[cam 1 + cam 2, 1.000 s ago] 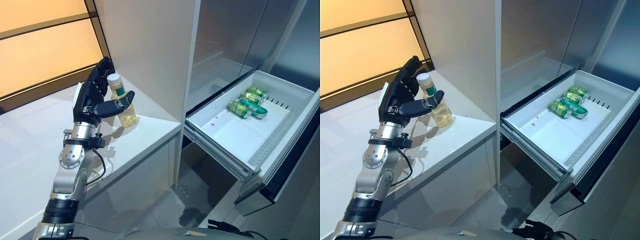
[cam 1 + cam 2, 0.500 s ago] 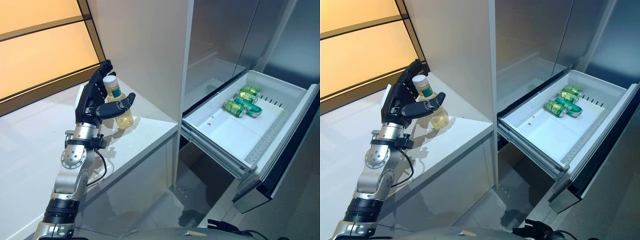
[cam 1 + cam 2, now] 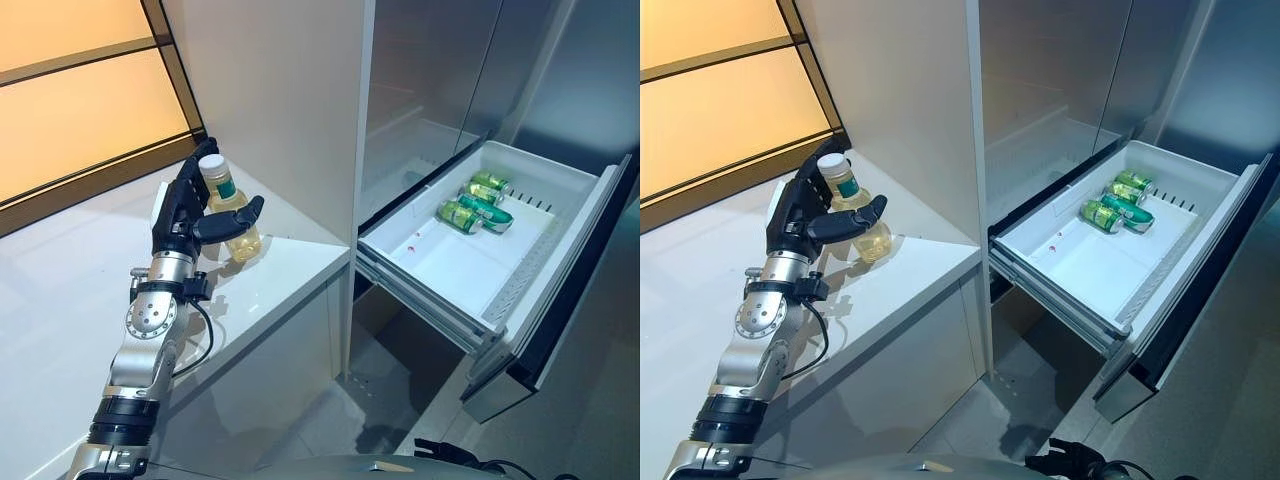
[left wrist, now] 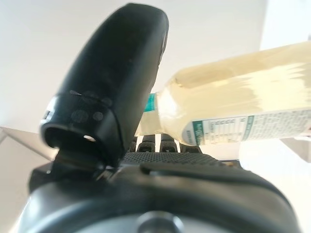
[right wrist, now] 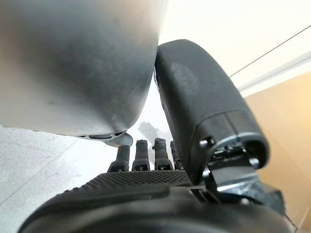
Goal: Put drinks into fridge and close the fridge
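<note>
A clear bottle of pale yellow drink (image 3: 238,225) with a white cap stands on the white counter (image 3: 285,275), beside the tall white cabinet side (image 3: 290,100). My left hand (image 3: 178,215) is open around it, fingers behind the neck and thumb across the front. The left wrist view shows the bottle (image 4: 233,111) between thumb (image 4: 112,82) and fingers. The fridge's white drawer (image 3: 440,270) stands pulled open to the right, with green cans (image 3: 475,205) lying at its far end. My right hand (image 5: 194,97) hangs low with relaxed fingers, holding nothing.
The drawer's dark front panel (image 3: 575,290) juts out at the right. Grey fridge doors (image 3: 450,70) rise above the drawer. An orange-lit window (image 3: 80,110) runs behind the counter. Grey floor (image 3: 350,420) lies between the counter and the drawer.
The whole picture has shifted a little, so the camera moved. My left hand has sunk a little, open around the bottle, which stays at the same spot on the counter.
</note>
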{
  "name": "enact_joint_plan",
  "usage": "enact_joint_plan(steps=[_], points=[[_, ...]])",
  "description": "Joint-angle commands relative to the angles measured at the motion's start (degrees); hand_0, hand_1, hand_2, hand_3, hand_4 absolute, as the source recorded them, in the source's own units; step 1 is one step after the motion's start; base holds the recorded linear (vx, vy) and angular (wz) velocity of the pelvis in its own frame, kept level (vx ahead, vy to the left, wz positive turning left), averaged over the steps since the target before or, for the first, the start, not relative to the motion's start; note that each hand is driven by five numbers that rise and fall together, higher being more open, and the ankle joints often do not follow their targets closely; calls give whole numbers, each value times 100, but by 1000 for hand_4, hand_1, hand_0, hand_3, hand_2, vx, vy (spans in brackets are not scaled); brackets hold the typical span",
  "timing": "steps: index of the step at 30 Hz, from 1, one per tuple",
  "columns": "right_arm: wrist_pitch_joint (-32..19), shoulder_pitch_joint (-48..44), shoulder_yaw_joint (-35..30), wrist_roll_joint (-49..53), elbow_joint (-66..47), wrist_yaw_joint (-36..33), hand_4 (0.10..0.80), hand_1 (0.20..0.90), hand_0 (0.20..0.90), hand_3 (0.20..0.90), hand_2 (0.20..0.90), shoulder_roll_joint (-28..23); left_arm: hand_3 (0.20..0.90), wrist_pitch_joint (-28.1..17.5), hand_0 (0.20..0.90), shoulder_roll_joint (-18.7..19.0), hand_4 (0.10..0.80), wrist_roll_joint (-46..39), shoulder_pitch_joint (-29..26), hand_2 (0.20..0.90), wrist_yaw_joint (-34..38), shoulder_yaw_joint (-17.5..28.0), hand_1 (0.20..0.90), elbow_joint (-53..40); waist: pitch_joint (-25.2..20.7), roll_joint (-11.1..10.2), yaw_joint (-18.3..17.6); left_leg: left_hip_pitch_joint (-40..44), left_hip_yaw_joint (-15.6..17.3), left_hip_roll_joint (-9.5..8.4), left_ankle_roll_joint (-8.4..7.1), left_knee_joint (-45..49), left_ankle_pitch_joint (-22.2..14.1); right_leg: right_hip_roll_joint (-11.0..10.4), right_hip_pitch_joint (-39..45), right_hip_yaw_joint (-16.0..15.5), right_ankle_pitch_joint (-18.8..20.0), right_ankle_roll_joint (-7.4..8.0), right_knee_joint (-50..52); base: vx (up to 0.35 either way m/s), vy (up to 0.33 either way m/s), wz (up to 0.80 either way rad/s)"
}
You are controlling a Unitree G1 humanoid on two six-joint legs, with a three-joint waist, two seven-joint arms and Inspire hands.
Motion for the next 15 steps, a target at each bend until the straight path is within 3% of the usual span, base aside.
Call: enact_joint_plan(steps=[1, 15], points=[[30, 9, 185, -226, 46, 179, 800, 900, 900, 900, 900, 152, 900, -433, 900, 298, 800, 150, -483, 900, 101, 80, 900, -84, -99, -117, -141, -20, 441, -166, 118, 69, -345, 26, 197, 253, -671, 191, 532, 3, 6, -9], [-30, -44, 158, -280, 141, 221, 800, 900, 900, 900, 900, 132, 900, -430, 900, 259, 800, 242, -497, 900, 283, 77, 900, -9, -95, -117, -105, -21, 404, -173, 107, 59, -339, 34, 203, 213, -685, 178, 536, 0, 0, 0]])
